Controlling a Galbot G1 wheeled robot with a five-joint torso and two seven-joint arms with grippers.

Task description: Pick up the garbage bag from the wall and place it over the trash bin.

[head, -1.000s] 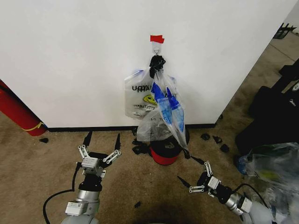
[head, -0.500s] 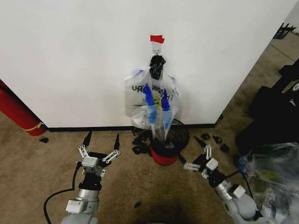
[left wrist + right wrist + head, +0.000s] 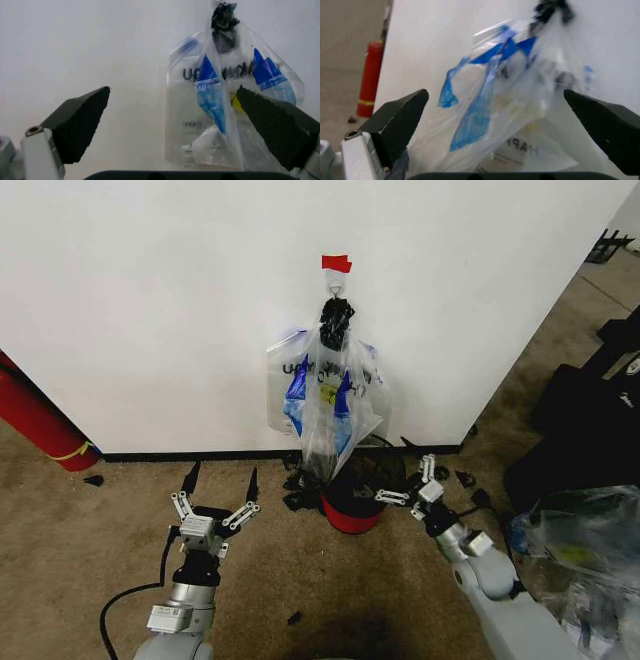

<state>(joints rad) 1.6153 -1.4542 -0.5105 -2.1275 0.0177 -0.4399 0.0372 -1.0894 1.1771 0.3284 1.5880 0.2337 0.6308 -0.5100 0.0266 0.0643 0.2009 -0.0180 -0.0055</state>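
red cylinder point(image 3: 35, 430), clear sack point(image 3: 580, 550), beige carpet point(image 3: 90, 530)

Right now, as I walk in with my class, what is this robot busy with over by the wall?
It is working on a garbage bag that hangs from the hook on the white wall, just above the black mesh trash bin. The right gripper is open beside the bin, below the bag, not holding it. The left gripper is open too, over the carpet to the left.

Garbage bag point(image 3: 330, 405) hung on wall point(image 3: 150, 300); trash bin point(image 3: 358, 498) below
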